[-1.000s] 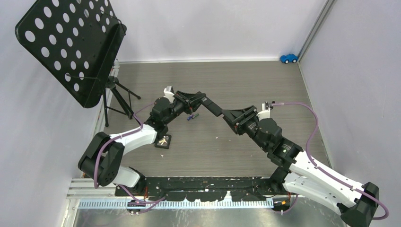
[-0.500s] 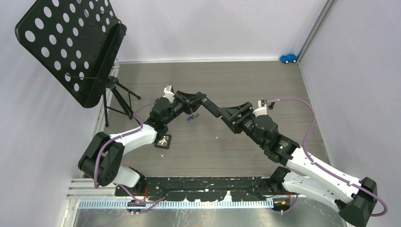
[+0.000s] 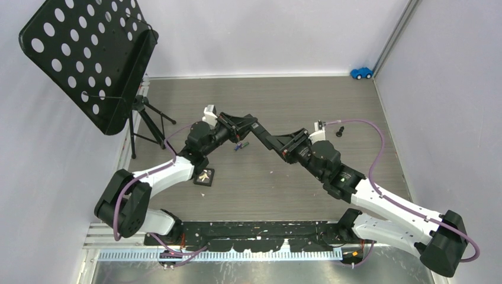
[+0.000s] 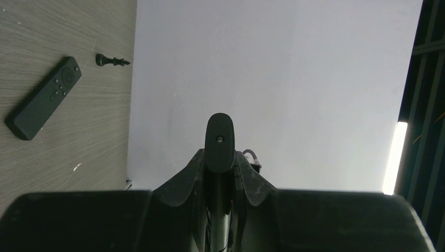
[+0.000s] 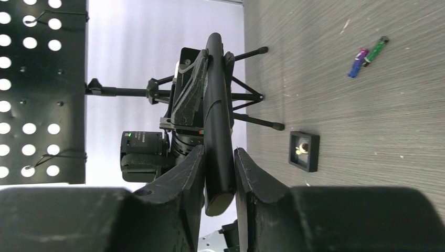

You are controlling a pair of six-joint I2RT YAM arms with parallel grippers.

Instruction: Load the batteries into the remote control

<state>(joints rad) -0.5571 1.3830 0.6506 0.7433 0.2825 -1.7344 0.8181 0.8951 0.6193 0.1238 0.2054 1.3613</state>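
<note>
I'm reaching in from both sides mid-frame, L gripper [image 3: 251, 126] pinching remote [image 3: 267, 139], R gripper [image 3: 285, 146] squeezing its other end, R one creeping up-left vs earlier

A robotics lab test cell: two robot arms, the left arm [image 3: 169, 171] and the right arm [image 3: 391, 207], are bolted to a black rail [image 3: 266, 228] at the edge of a grey wood-grain table [image 3: 296, 97] boxed in by plain pale walls [image 3: 266, 35], with purple cables [image 3: 355, 122] looping off them, a perforated black stand [image 3: 89, 59] on a tripod [image 3: 145, 121], and stray props, a blue toy car [image 3: 361, 73] and a chess piece [image 4: 111, 61]
</note>
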